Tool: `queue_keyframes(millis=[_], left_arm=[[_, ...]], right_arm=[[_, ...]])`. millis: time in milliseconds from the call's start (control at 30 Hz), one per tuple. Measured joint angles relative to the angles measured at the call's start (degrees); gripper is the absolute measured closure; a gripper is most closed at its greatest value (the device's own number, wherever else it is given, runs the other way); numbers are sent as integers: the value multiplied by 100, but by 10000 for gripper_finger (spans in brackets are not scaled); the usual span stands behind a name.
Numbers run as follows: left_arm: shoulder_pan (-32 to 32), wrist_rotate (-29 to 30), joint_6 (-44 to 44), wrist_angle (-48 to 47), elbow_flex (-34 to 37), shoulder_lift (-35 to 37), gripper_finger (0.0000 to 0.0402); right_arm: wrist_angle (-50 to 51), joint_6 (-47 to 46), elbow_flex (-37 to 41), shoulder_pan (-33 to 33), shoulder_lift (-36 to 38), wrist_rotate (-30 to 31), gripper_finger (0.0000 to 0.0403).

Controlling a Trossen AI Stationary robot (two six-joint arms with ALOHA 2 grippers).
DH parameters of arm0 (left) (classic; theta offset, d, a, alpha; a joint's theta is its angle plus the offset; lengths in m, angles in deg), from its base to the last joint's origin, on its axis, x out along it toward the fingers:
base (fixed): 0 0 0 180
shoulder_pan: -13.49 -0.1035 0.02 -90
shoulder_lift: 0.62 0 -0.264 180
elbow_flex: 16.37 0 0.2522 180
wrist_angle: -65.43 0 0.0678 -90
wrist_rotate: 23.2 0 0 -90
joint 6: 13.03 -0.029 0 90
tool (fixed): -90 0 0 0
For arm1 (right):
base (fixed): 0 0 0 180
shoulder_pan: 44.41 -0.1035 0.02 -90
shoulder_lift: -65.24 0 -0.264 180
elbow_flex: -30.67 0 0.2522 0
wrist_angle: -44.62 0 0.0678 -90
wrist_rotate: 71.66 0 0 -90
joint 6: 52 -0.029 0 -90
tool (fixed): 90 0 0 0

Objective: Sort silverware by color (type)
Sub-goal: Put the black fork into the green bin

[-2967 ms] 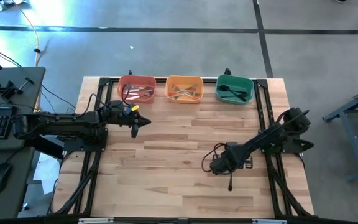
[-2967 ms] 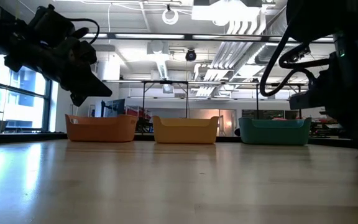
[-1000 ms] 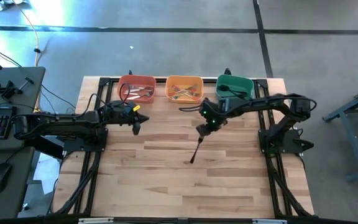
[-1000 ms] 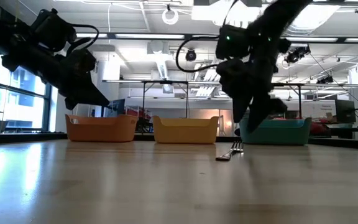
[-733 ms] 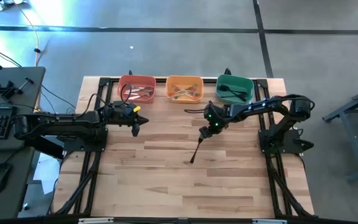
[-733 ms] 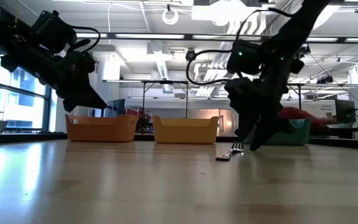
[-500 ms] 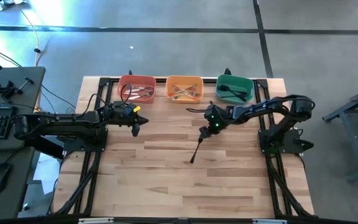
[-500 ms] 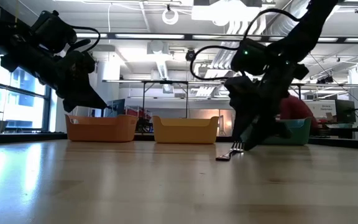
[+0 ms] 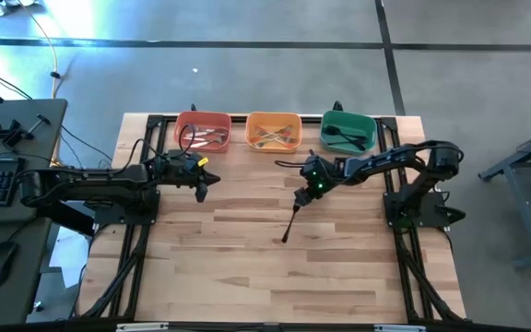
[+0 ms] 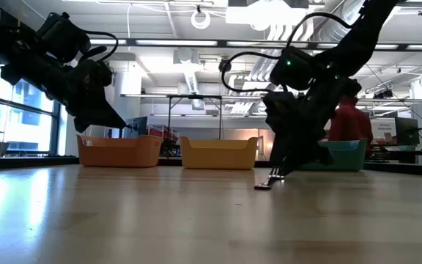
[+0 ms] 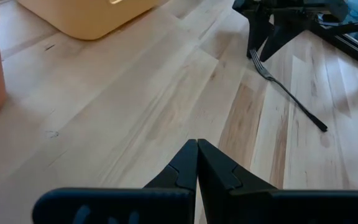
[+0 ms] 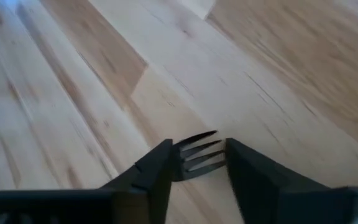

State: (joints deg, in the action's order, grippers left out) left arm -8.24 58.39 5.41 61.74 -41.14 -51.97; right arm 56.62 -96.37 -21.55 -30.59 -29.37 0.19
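A black-handled fork [image 9: 290, 221] lies flat on the wooden table, tines toward the bins; it also shows in the low view [image 10: 268, 182] and the left wrist view [image 11: 288, 93]. My right gripper [image 9: 300, 197] is low over its tine end, open, with one finger on each side of the tines [image 12: 199, 151]. My left gripper [image 9: 201, 192] hangs shut above the table near the salmon bin [image 9: 202, 118], holding nothing [image 11: 196, 149]. My right gripper straddles the fork's tine end [image 12: 204, 144], coming from above on a slant from the table's far right, fingers [image 12: 157, 168] across the fork. Whether they touch the metal, I cannot tell. The fork lies flat on the table.
Three bins stand along the far edge: the salmon one and a yellow one [image 9: 274, 118] hold forks, and a green one [image 9: 349, 118] holds black pieces. Black frame rails run along the table's sides. A person in red [image 10: 346, 121] stands in the room behind.
My right gripper has moved left across the table and toward the bins, tipping more steeply, and its fingertips are at table height on either side of the tines. The fork has moved left and toward the bins.
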Motion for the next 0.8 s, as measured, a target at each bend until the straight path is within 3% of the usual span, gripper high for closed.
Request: queue_keyframes(millis=[400, 800], left_arm=[[0, 18, 103, 2, 0, -2, 401], [0, -50, -195, 216, 0, 84, 401]], right_arm=[[-375, 226, -9, -12, -243, -186, 391], [-125, 143, -235, 118, 669, 293, 403]])
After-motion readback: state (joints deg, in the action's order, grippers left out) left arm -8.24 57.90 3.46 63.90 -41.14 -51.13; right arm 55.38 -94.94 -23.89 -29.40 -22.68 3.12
